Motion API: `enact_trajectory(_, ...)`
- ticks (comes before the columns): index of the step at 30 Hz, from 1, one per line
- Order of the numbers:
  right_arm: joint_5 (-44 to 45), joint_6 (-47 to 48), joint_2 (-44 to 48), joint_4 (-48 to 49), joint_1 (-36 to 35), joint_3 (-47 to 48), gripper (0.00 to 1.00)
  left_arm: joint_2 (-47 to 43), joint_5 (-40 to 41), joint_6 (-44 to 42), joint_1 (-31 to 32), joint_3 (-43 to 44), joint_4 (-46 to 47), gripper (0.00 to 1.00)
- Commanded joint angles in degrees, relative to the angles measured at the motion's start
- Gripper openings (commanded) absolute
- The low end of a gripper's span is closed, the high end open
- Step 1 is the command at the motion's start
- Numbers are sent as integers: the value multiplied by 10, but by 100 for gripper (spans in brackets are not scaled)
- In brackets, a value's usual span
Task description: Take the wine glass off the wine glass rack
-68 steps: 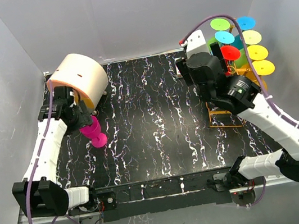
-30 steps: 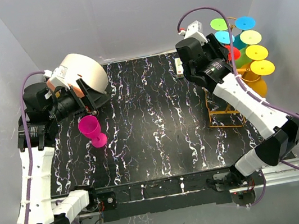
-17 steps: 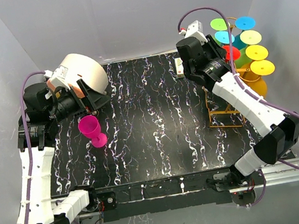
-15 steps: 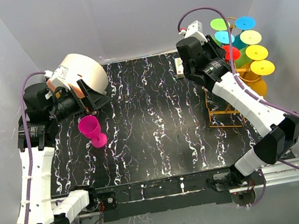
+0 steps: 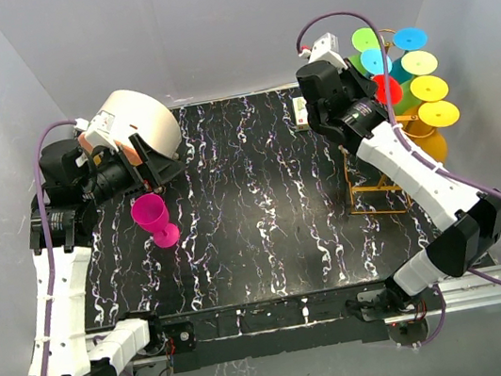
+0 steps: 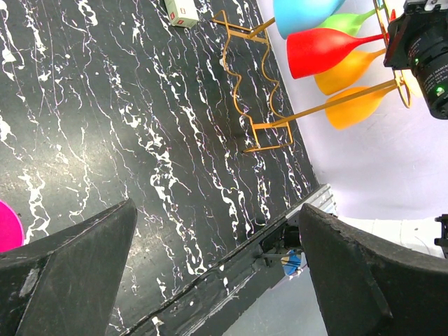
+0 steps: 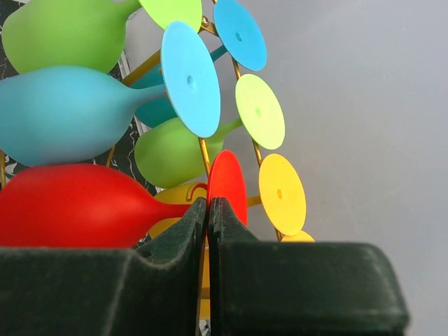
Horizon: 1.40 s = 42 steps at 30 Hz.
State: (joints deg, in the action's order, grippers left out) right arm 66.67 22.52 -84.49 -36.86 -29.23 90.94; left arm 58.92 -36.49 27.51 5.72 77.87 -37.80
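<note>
The right gripper has its 2 fingers pressed together, pinching the red wine glass by its foot. The stem of the red wine glass crosses just ahead of the tips. Behind it, the wine glass rack carries it among other glasses. This looks like the grasp. The next move calls for keeping the jaws shut and sliding the glass off the wire. The left gripper gapes empty, well apart.
</note>
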Motion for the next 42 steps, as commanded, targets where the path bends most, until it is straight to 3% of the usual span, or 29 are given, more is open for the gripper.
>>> enact_trajectory(1, 6, 17, 31, 42, -10, -6, 0, -13, -8, -3, -3, -7, -1, 99)
enact_trajectory(42, -32, 63, 41, 56, -57, 23, 0, -27, -30, 53, -3, -46, 31, 99)
